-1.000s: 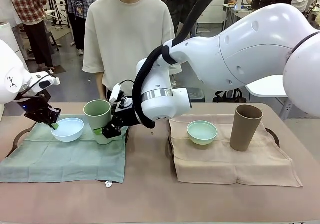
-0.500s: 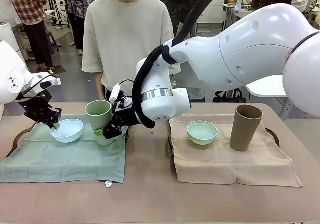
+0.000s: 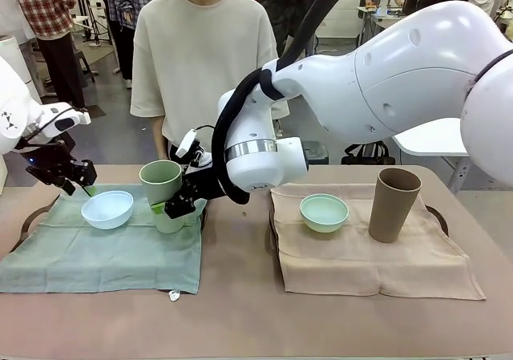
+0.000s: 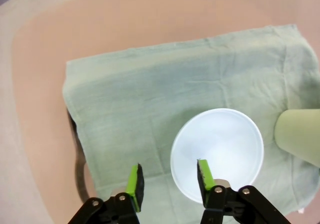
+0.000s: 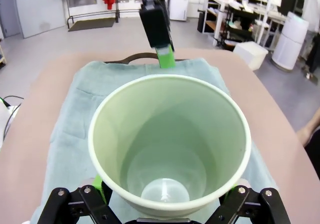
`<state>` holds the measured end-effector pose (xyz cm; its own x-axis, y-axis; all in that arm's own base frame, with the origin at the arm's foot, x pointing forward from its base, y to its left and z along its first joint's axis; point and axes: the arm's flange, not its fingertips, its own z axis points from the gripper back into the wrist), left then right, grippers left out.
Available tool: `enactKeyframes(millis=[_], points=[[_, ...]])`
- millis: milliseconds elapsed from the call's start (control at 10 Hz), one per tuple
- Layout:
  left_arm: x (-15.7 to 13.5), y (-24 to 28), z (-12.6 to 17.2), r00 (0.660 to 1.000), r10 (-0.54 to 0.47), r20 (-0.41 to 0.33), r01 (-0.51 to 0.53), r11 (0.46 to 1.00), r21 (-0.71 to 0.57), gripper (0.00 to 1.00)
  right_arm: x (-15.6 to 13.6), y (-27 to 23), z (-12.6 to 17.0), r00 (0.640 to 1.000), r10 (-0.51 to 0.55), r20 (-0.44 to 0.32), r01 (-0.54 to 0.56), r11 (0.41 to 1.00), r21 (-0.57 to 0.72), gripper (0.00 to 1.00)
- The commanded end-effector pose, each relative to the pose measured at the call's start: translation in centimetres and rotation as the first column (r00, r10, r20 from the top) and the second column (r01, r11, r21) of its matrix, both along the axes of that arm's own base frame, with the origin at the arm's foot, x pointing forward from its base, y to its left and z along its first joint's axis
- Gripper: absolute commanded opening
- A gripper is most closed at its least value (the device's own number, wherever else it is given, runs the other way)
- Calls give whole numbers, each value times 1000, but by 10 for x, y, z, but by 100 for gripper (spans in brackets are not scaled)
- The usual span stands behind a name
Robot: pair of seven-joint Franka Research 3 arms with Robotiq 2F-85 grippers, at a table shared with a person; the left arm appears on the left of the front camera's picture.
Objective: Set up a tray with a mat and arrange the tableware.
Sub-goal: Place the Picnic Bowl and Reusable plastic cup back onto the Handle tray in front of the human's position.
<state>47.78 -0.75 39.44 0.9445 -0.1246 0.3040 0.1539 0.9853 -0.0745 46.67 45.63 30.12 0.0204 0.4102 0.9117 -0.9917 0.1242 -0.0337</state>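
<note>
The pale blue bowl (image 3: 107, 209) rests on the green mat (image 3: 104, 252). My left gripper (image 3: 78, 185) hangs open just above the bowl's left rim. In the left wrist view, the left gripper (image 4: 167, 176) is empty, with one pad over the bowl (image 4: 220, 146). The pale green cup (image 3: 161, 184) stands on the same mat. My right gripper (image 3: 166, 210) is open, its jaws standing on either side of the cup's lower part. The cup (image 5: 170, 134) looms large in the right wrist view. The mint bowl (image 3: 324, 212) and brown cup (image 3: 393, 204) sit on the tan mat (image 3: 369, 264).
Dark tray rims show at the left (image 3: 28, 216) and right (image 3: 437, 216) under the mats. A person in a cream shirt (image 3: 204, 55) stands at the far side. A small white scrap (image 3: 173, 296) lies before the green mat.
My left gripper opened, let go of the blue bowl and rose up and to the left; the bowl stays on the mat. My right gripper's jaws widened around the green cup.
</note>
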Motion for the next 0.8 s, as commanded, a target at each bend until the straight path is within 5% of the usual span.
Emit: enactKeyframes(millis=[0,100,400,700], points=[[-21,7,18,998,-60,19,60,998,-33,100,-7,-20,12,995,-51,-81,46,996,-71,100],[-27,8,25,997,-80,23,81,995,-51,86,-7,-30,13,990,-87,-115,73,990,-122,100],[-46,9,50,987,-149,61,153,985,-79,86,-6,-54,25,941,-279,-190,176,886,-430,100],[-53,-6,86,984,-179,14,179,984,23,86,-31,-63,109,886,-433,-165,285,791,-542,100]])
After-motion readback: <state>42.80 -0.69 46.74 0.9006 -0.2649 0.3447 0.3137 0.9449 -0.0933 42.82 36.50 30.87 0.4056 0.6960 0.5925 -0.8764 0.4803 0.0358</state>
